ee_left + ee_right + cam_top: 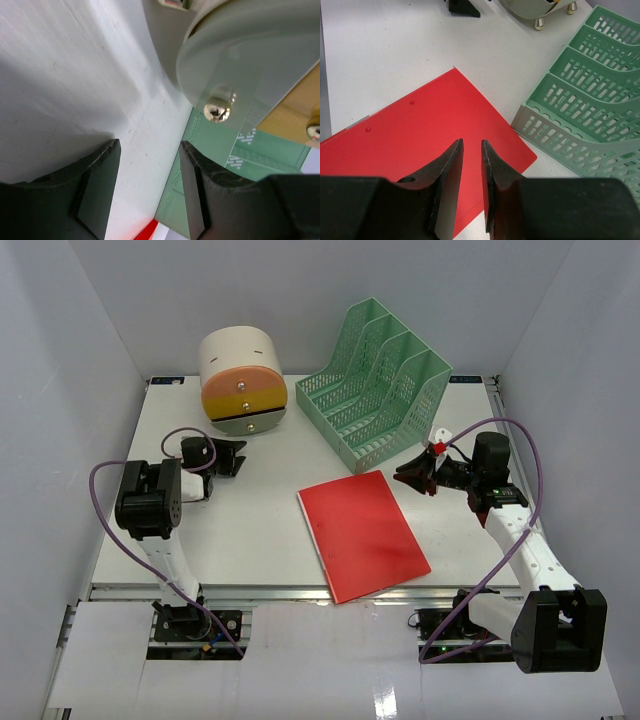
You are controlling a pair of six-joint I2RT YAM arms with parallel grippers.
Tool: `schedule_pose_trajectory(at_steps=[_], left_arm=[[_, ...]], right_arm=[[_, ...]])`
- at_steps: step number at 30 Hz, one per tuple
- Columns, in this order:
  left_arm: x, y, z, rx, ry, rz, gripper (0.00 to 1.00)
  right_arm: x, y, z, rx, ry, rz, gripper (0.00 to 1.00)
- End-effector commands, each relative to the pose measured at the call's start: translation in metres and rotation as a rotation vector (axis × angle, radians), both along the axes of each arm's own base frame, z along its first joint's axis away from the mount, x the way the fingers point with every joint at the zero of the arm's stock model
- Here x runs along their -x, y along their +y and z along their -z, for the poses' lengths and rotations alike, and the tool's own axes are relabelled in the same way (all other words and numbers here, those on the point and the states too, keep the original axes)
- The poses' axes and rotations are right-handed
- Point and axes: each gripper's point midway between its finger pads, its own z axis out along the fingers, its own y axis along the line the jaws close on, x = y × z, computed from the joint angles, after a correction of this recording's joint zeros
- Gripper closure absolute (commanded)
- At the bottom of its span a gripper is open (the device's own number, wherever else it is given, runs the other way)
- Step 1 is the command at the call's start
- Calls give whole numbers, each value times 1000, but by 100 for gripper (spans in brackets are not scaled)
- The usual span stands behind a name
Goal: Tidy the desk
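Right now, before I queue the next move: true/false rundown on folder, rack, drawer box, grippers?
1. Red folder lies flat on the desk. True.
2. File rack holds a folder. False: its slots look empty.
3. Drawer box sits left of the rack. True.
4. Left gripper is clamped on a knob. False: jaws open, the knob lies beyond them.
5. Right gripper grips the folder. False: nothing between its jaws.
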Motion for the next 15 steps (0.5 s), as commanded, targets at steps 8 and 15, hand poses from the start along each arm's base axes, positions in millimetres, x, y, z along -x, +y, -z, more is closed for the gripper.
schedule_pose_trajectory(at_steps=[8, 15], left_arm=[[-41, -7, -23, 2, 26, -100, 45], [-56, -5, -26, -15, 27, -105, 31]], right_arm=[[-3, -2, -2, -2, -8, 7, 72], [-3, -4, -2, -2, -10, 12, 72]])
